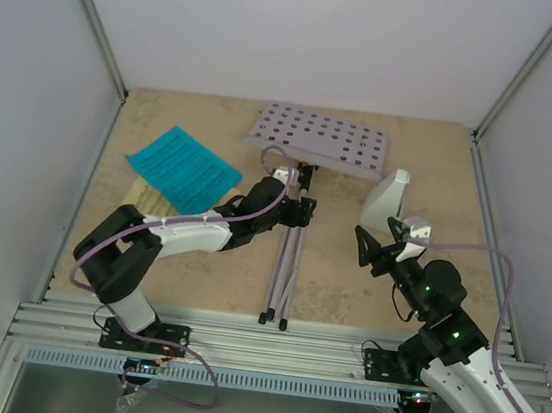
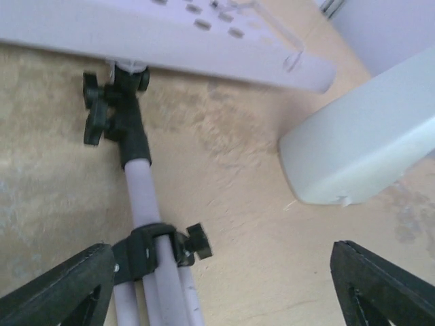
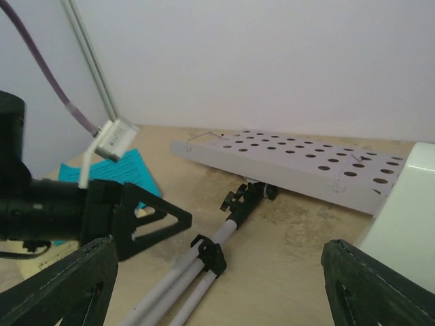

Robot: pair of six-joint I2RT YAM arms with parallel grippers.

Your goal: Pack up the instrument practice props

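Lying flat: one stand point(image 1: 319, 141), two sheets point(image 1: 182, 168)

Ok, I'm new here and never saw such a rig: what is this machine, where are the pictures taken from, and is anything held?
Two robot arms sit at the near edge of a table. One picture looks down from above; the other two come from wrist cameras. On the table are a white music stand with folded legs, a cyan sheet over a yellow sheet, and a grey metronome. The left gripper is open over the stand's pole, the right gripper open beside the metronome. Nothing is held.
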